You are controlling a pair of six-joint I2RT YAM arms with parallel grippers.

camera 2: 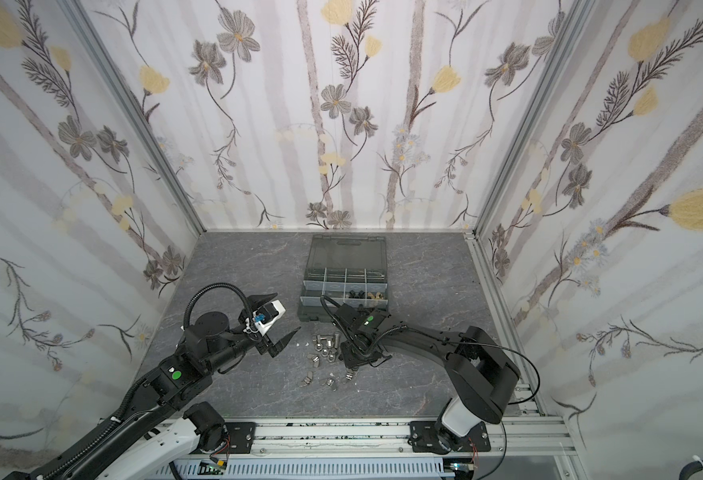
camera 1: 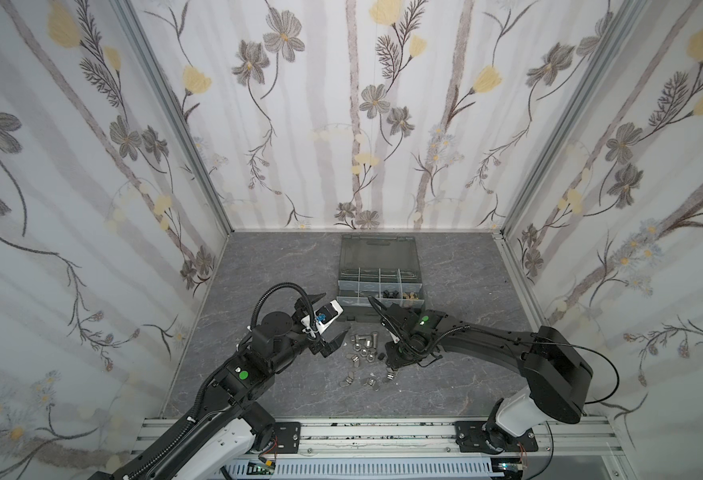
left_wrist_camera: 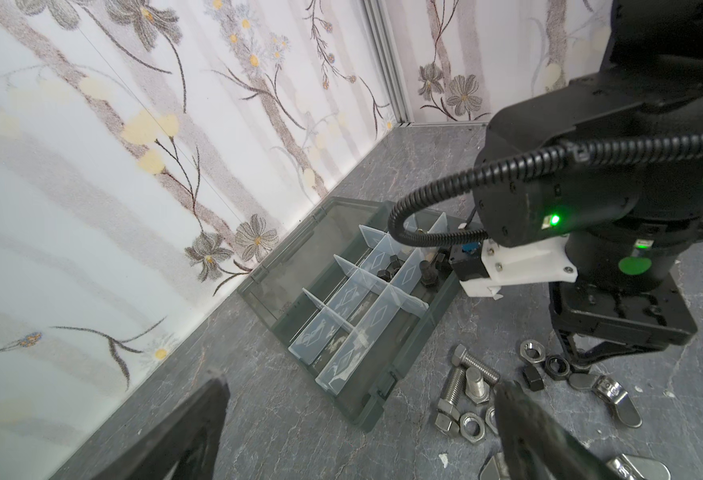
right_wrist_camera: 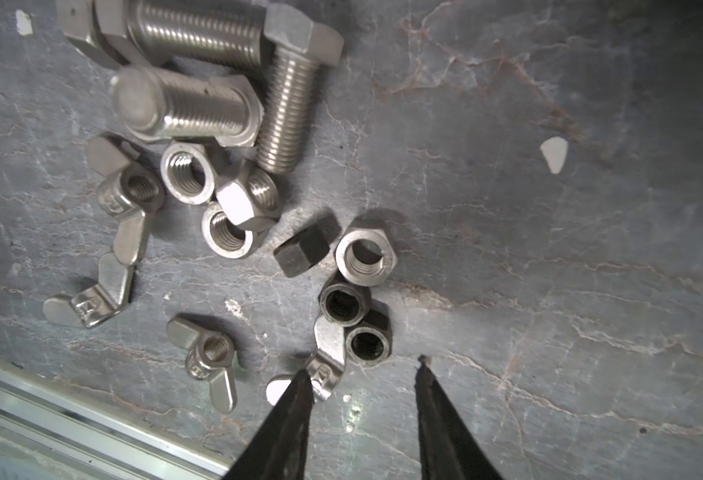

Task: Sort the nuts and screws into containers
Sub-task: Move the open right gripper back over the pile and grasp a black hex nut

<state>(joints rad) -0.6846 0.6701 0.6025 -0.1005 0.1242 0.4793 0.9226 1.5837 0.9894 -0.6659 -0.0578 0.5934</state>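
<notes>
A black nut [right_wrist_camera: 368, 343], lying hole-up against a wing nut [right_wrist_camera: 328, 353] at the right edge of the loose pile on the tabletop [right_wrist_camera: 549, 270], nearer than the organizer case [camera 1: 377, 249], is found just ahead of the closer, right end effector [right_wrist_camera: 362, 370], whose jaws are held parted and empty.

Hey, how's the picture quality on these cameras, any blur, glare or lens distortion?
Right wrist view: crisp on the silver threaded hex bolts, but glare whitens a wing of the silver wing nut by the open right claw. Left wrist view: the left claw fingers are blurred. Both top views: wide-angle bending of the floral-papered walls, fine detail soft.
</notes>
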